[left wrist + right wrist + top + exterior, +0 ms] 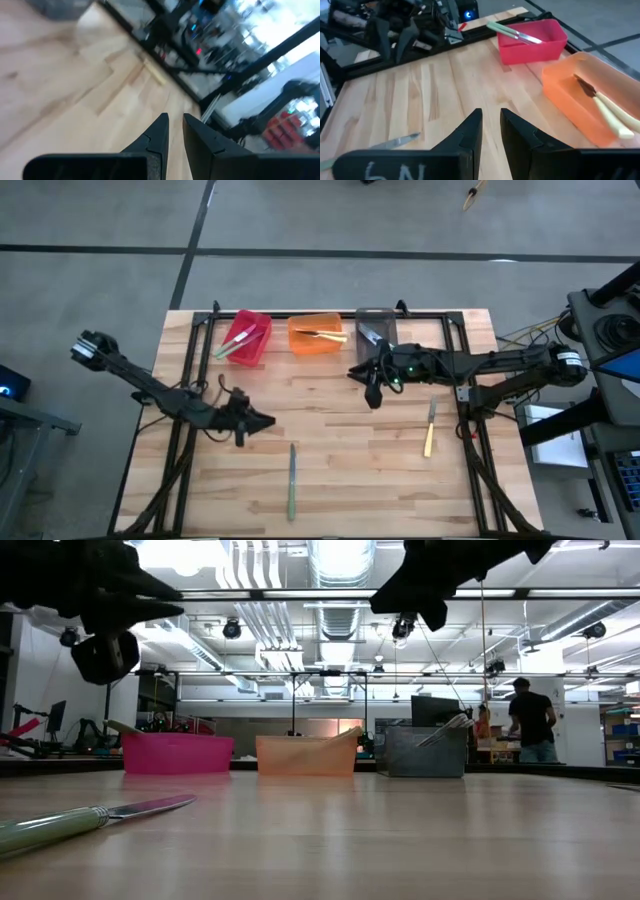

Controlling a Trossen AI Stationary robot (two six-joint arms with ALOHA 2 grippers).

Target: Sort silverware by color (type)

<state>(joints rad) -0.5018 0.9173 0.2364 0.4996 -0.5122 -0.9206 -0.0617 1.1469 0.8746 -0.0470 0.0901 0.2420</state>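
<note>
We see the left gripper (262,421) over the left-middle of the wooden table (340,480), above bare wood; its fingers (159,131) sit nearly together with a slim gap and nothing between them. A green-handled knife (292,482) lies flat near the front edge, just right of that gripper and apart from it; in the low view it lies close to the camera (90,820).

Along the back edge we see three bins side by side. The red bin (246,338) holds green-handled utensils (238,340), leaning on its rim in the right wrist view (512,31). The orange bin (316,334) holds pale yellow-handled utensils (322,333), also seen in the right wrist view (607,111). The grey bin (375,326) holds slim utensils sticking up at its rim (447,729); we cannot tell their handle colour.

The right gripper (373,397) hangs just in front of the grey bin, raised off the table; its fingers (470,131) are narrowly apart with nothing held. A yellow-handled utensil (429,430) lies flat on the table right of that gripper, well apart from it.

A person (530,720) stands in the room behind, far right.
</note>
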